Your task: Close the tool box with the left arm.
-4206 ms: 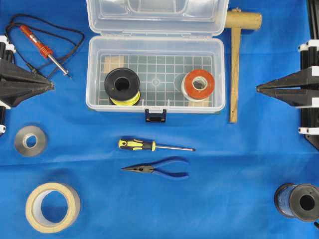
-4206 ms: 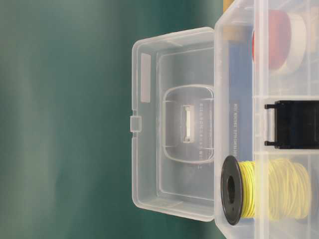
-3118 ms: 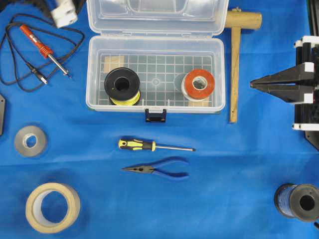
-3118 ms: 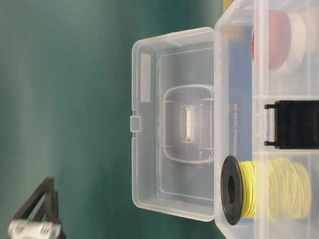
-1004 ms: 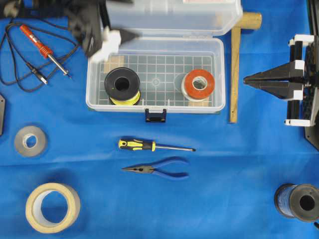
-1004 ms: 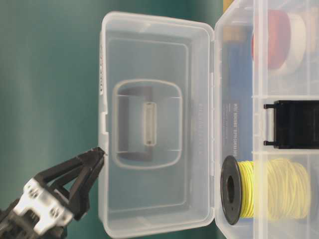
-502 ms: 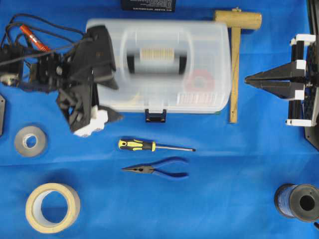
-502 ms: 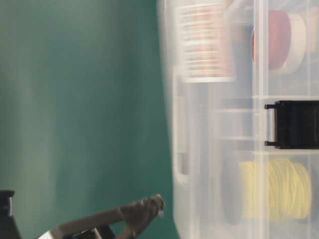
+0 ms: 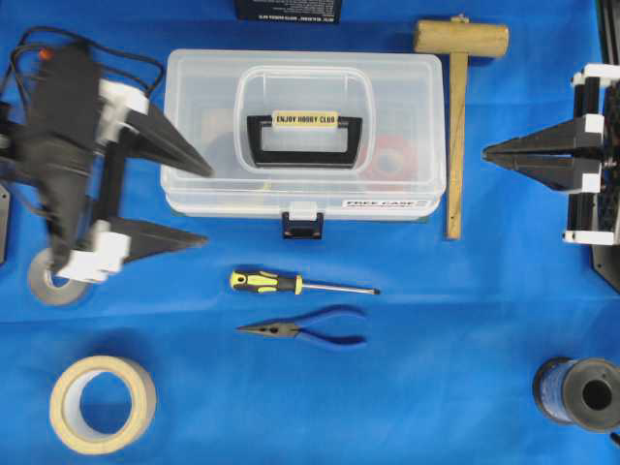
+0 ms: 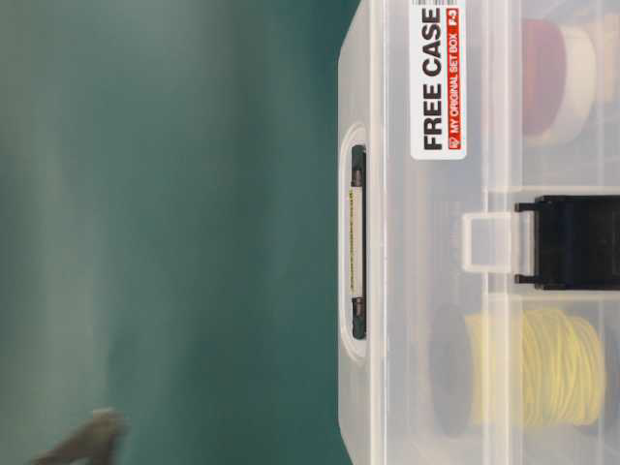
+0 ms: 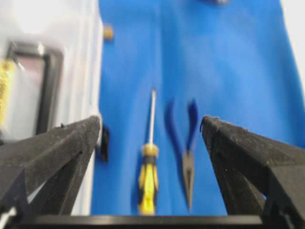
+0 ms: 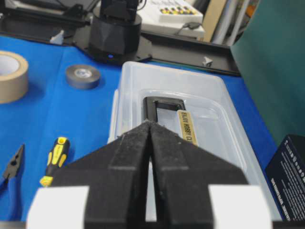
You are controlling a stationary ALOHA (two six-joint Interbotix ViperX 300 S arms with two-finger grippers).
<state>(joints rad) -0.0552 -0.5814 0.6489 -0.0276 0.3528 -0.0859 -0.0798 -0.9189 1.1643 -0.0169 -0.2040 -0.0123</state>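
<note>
At the table's far middle the tool box (image 9: 304, 134) lies long side across, lid down, latch (image 9: 302, 224) at its near edge; the left gripper (image 9: 184, 203), fingers spread and empty, hangs just off its left end, nearer than the pinched-shut right gripper (image 9: 489, 152).

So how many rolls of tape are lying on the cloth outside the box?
2: a grey roll partly under the left hand, and a beige roll at the near-left corner. Others may be hidden.
</note>
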